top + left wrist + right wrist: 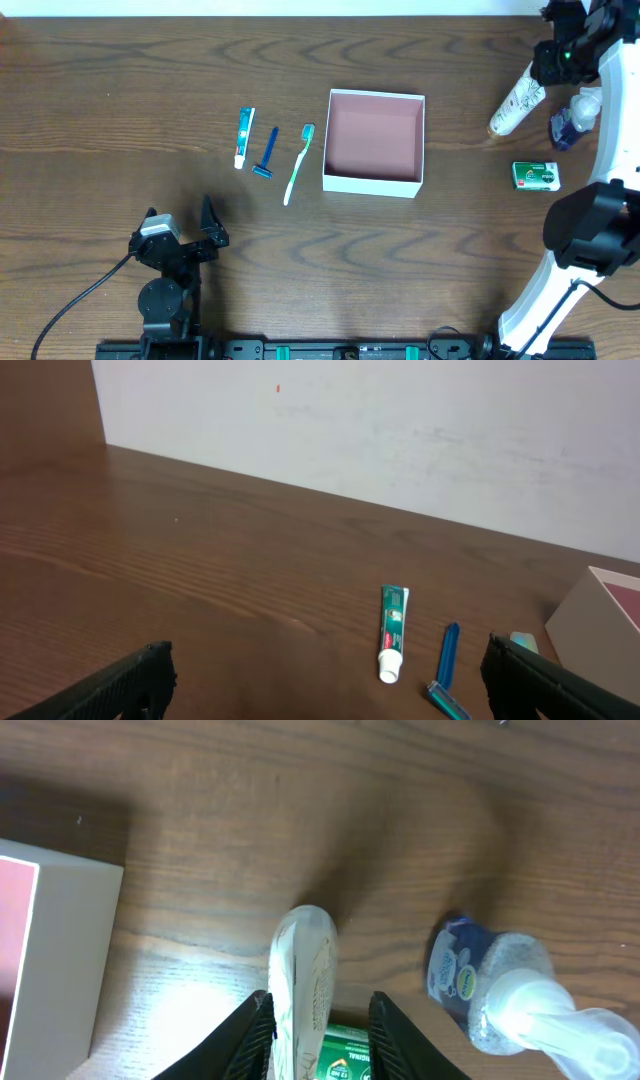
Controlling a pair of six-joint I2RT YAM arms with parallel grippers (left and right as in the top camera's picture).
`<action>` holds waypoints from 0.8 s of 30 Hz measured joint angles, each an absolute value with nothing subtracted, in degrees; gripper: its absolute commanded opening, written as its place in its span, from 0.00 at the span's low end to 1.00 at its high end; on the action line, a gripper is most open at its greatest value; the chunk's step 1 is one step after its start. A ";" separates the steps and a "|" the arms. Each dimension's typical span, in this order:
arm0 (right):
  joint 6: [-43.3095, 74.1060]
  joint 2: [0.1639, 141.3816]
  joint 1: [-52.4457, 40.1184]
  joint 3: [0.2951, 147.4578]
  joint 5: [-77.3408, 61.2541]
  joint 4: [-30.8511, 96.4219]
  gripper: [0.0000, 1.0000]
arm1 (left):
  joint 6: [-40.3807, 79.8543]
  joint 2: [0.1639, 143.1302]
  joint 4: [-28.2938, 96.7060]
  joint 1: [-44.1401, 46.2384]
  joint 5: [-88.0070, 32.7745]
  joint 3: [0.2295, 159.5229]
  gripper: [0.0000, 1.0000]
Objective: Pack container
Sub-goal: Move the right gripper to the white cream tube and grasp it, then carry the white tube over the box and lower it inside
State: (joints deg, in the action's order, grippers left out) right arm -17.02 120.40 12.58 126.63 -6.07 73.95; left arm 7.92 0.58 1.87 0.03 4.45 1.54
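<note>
1. Nearest the robot's base, the left gripper (pixel 180 212) is held well above the bare desk (pixel 90 120). Its black fingers (pixel 130 682) are spread wide apart, with nothing between them.
2. Beyond it, three toiletries are laid side by side: a green-and-white toothpaste (pixel 244 137), a blue razor (pixel 268 152) and a teal-headed toothbrush (pixel 298 165). Print can be seen on the toothpaste, but it is too small to be read.
3. Just right of the toothbrush, the container (pixel 372 183) is set upright near the middle of the desk. White walls and a pink inside are shown.
4. Well right of it, a green-and-white soap box (pixel 536 176) is laid flat, its lettering illegible.
5. Farther back, a clear pump bottle (pixel 572 125) with an unreadable blue label is seen beside a pale tube (pixel 515 102).
6. The right arm is reached to the far right corner. The right gripper (pixel 320 1010) is set astride the tube, but whether it is clamped cannot be told.
</note>
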 measured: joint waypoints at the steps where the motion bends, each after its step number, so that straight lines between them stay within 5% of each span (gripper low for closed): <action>1: -17.02 120.53 12.58 126.63 -6.07 74.02 0.34 | 7.92 0.58 1.87 0.03 4.45 1.54 0.98; 14: -17.02 120.57 12.58 126.30 -6.44 74.50 0.24 | 7.94 0.58 1.87 0.03 4.45 1.54 0.98; 21: -17.19 120.60 12.58 123.79 -6.66 74.26 0.01 | 7.92 0.58 1.87 0.03 4.45 1.54 0.98; 24: -16.95 120.60 12.58 123.61 -6.94 74.28 0.01 | 7.92 0.58 1.87 0.03 4.45 1.54 0.98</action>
State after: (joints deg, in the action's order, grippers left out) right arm -16.95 120.60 12.58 123.61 -6.94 74.28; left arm 7.92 0.58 1.87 0.03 4.45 1.54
